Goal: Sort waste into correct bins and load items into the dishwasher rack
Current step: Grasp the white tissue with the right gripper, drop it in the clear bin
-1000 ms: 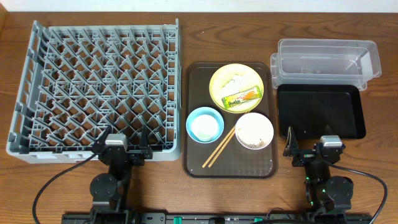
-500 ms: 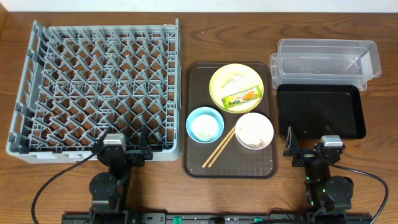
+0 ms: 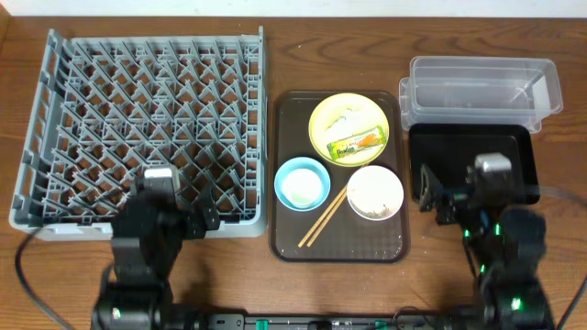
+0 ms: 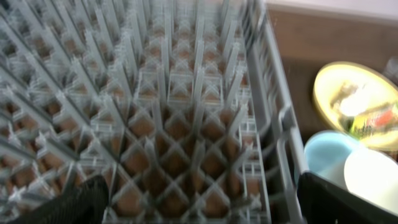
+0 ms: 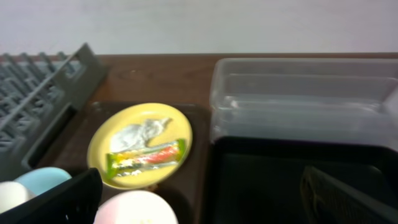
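**Two open tools over a wooden table set with a rack, a tray and bins**

Dark brown wood-grain table (image 3: 550, 247), with a plain pale wall (image 5: 186, 25) behind its far edge.

On the left, a large grey dishwasher rack (image 3: 147, 128), square and packed with upright pegs.

In the middle, a dark brown serving tray (image 3: 339, 243). On it:
- a round yellow plate (image 3: 323, 119) at the far end
- a light blue bowl (image 3: 303, 183) at the near left
- a white bowl (image 3: 375, 192) at the near right

On the plate, a yellow-green snack wrapper (image 3: 356, 143), with a crumpled white tissue (image 3: 344, 117) just behind it. Two thin wooden chopsticks (image 3: 323, 218) lying slanted on the tray between the two bowls.

On the right, a clear plastic tub (image 3: 481, 87) at the back, with a shallow black tray (image 3: 472, 160) just in front of it.

Left tool (image 4: 205, 205) with fingers spread wide, gripping nothing, above the near part of the rack. Right tool (image 5: 202, 199) likewise spread wide and gripping nothing, above the near edge of the black tray.
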### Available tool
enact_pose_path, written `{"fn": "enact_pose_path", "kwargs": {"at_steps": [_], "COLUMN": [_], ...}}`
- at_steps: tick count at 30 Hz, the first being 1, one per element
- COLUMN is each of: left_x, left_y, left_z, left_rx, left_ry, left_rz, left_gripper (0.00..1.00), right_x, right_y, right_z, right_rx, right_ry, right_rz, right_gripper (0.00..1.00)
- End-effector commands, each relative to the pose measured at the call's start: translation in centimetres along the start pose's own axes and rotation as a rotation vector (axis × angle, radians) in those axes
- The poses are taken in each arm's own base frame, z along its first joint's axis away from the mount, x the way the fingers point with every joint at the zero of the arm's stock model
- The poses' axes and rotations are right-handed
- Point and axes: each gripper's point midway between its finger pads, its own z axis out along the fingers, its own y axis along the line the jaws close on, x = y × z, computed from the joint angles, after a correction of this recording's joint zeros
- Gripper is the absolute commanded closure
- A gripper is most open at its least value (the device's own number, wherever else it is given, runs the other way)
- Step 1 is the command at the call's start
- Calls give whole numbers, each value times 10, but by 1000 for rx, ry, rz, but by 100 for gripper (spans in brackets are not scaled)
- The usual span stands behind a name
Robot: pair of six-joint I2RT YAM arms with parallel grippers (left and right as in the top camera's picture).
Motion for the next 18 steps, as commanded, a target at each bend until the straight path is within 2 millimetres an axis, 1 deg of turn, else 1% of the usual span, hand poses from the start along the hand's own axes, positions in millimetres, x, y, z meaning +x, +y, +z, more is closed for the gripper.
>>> {"fn": "enact_pose_path", "kwargs": {"at_steps": [1, 3, 5, 8, 10, 12, 13, 14, 15, 16, 17, 18], "left_x": [-15, -17, -18, -19, -17, -13, -11, -11, -11, -11, -11, -11], "left_y": [-1, -2, -2, -2, -1, -1, 0, 0, 0, 0, 0, 0], "left_z": [0, 0, 1, 5, 9, 12, 14, 14, 14, 14, 14, 14], "left_rx": [-13, -25, -34, -45, -49, -52, -54, -54, -54, -54, -54, -54], "left_ry": [80, 155, 216, 286, 315, 337, 348, 351, 351, 350, 350, 350], "left_rz": [-15, -18, -21, -25, -26, -27, -28, -28, -28, -28, -28, -28], "left_gripper": [2, 2, 2, 2, 2, 2, 2, 2, 2, 2, 2, 2], "right_x": [-23, -31, -35, -34, -30, -31, -34, -35, -37, -41, -44, -45], "right_y": [24, 36, 42, 45, 46, 42, 44, 46, 51, 56, 61, 67], "right_z": [14, 24, 36, 50, 59, 72, 81, 86, 94, 100, 106, 112], "right_rx": [-125, -190, -223, -223, -225, -206, -209, -215, -238, -269, -295, -312], "right_ry": [81, 162, 262, 416, 515, 543, 543, 540, 525, 505, 487, 472], "right_rz": [17, 17, 37, 63, 46, 45, 90, 118, 165, 170, 164, 153], "right_gripper": [1, 1, 1, 1, 1, 1, 1, 1, 1, 1, 3, 9]}}
